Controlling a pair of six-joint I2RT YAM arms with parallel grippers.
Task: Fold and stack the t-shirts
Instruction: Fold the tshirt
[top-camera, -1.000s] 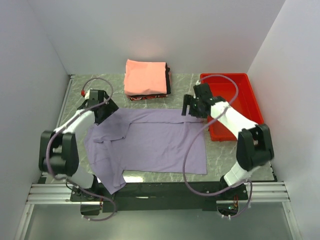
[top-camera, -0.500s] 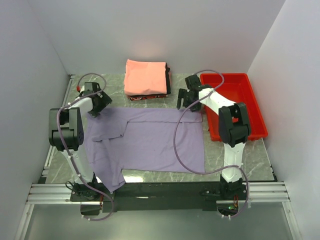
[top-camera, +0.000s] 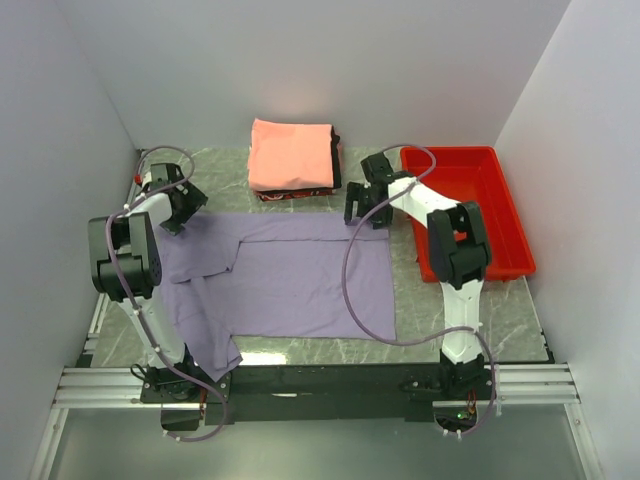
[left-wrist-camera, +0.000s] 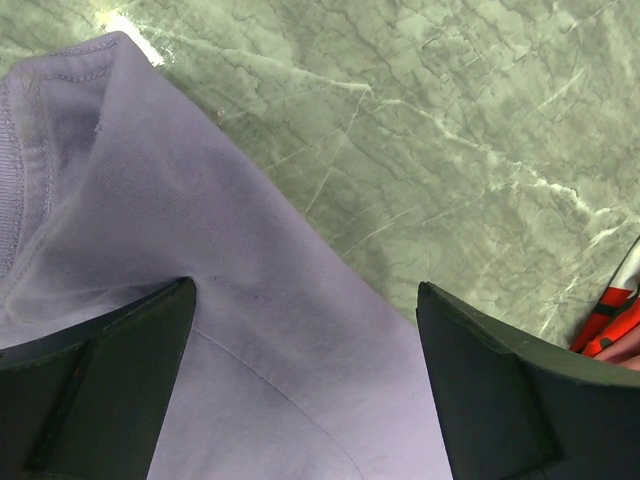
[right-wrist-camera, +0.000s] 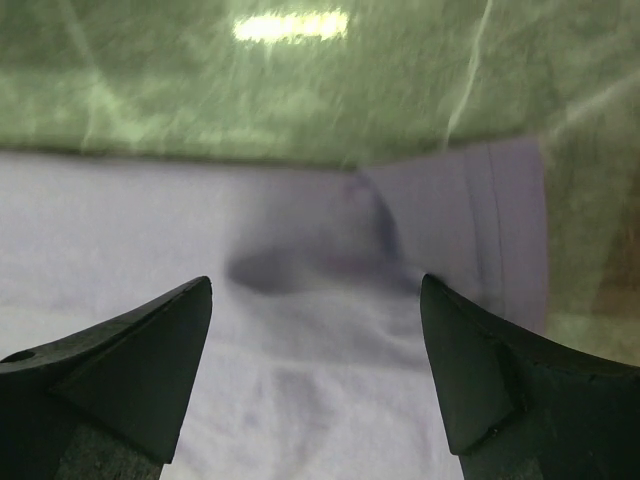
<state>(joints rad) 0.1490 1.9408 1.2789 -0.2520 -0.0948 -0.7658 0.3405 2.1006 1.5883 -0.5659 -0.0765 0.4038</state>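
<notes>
Left gripper (top-camera: 172, 208) and right gripper (top-camera: 362, 210) gape wide, empty, over the upper-frame corners of shirt (top-camera: 290, 280). Best: pinch both corners evenly, then lift together.

The left claw (top-camera: 172, 208) stands with jaws wide, low over a corner of the lavender t-shirt (top-camera: 290, 275). Bare table (top-camera: 225, 180) ahead of it gives free passage. The side wall (top-camera: 60, 150) stands near on its outer side. The right claw (top-camera: 362, 208) stands with jaws wide over the shirt's far edge. The red tray (top-camera: 500, 200) blocks close on its outer side. The folded stack (top-camera: 292, 155) sits near, ahead and toward its inner side. Between the claws lies flat cloth, passable above.
</notes>
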